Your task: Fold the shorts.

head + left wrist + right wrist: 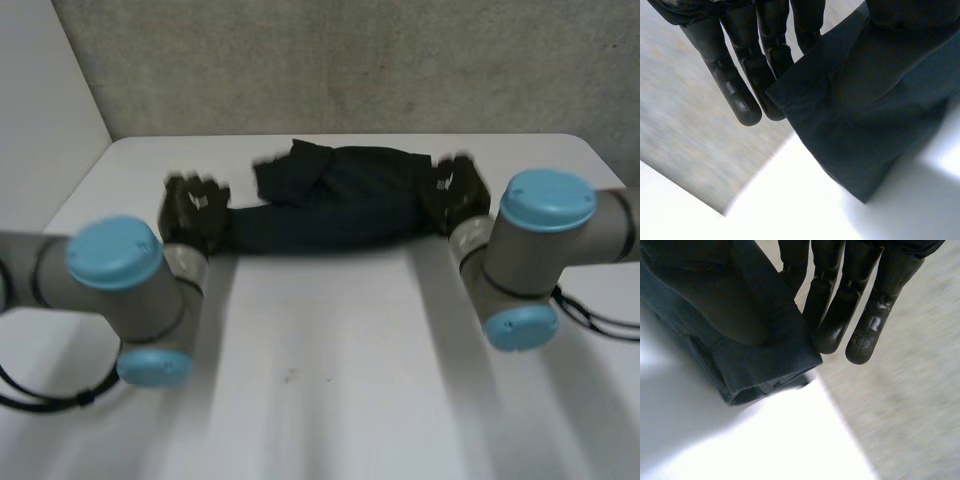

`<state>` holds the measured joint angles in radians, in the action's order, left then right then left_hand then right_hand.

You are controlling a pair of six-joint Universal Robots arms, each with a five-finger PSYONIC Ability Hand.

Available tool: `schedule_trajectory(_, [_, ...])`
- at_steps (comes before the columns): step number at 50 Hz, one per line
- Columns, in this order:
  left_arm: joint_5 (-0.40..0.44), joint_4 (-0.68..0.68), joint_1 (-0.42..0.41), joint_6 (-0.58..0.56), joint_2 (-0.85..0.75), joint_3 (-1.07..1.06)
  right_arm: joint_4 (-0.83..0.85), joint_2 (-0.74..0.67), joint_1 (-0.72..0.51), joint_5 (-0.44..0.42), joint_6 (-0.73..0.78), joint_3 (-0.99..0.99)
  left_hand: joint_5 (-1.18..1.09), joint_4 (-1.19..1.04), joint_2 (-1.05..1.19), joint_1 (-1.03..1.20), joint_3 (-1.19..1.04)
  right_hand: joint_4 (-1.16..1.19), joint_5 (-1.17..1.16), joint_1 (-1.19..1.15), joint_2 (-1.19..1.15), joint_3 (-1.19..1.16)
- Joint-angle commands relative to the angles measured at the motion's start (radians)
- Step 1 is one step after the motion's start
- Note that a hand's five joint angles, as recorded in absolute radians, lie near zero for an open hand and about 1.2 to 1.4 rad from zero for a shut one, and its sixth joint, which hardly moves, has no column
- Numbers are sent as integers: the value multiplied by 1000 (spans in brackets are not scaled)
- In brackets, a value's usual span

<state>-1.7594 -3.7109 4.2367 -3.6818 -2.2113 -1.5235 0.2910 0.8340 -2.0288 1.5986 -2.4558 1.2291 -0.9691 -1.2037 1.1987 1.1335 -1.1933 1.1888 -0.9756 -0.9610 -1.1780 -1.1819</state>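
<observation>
Across the far side of the table [320,380] we found the dark shorts [335,205] held crosswise, left robot hand [195,212] at one end, right robot hand [455,192] at the other, equally near; both gripped the cloth.

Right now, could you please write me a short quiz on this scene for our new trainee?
1. True or false: the shorts are at the near edge of the table, far from the wall.
2. Where are the left hand and the right hand?
A. Both at the middle of the shorts.
B. One at each end of the shorts.
C. Both on bare table, well apart from the shorts.
3. Fill in: the dark shorts are over a ___ table.

Key:
1. False: they are at the far side, close to the wall.
2. B.
3. White.
</observation>
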Motion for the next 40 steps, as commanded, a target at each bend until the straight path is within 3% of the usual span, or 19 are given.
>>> schedule_trajectory(1, [-5,9,-12,-9,3,-99,-171,22,4,1,-11,67,-253,-193,198,263,-203,207,-246,-435,-218,-214])
schedule_trajectory(11, [-3,112,-7,-9,278,-245,-207,238,9,-6,3,277,-253,-193,198,263,-203,207,-246,-435,-218,-214])
schedule_trajectory(21, [-3,417,-47,6,433,-425,-388,338,12,-28,44,406,-253,-193,198,263,-203,207,-246,-435,-218,-214])
schedule_trajectory(31, [0,470,-126,8,628,-512,-406,464,33,-54,132,570,-253,-193,198,263,-203,207,-246,-435,-218,-214])
schedule_trajectory(34, [3,480,-146,0,679,-521,-405,493,36,-66,132,596,48,108,-103,-38,98,207,-246,-435,-218,-214])
schedule_trajectory(35, [6,485,-158,-7,697,-518,-403,504,41,-77,132,608,593,653,-648,-583,643,207,-246,-435,-218,-214])
schedule_trajectory(36, [6,487,-161,-9,700,-517,-401,507,44,-81,132,613,758,818,-813,-748,808,207,-246,-435,-218,-214])
schedule_trajectory(37, [6,487,-161,-9,700,-517,-401,507,50,-88,132,616,760,820,-815,-750,810,207,-246,-435,-218,-214])
schedule_trajectory(38, [6,477,-162,-15,700,-497,-398,508,62,-98,132,621,969,1029,-1024,-959,1019,207,-246,-435,-218,-214])
schedule_trajectory(40, [5,473,-149,-39,691,-431,-389,508,87,-112,132,628,969,1029,-1024,-959,1019,207,-246,-435,-218,-214])
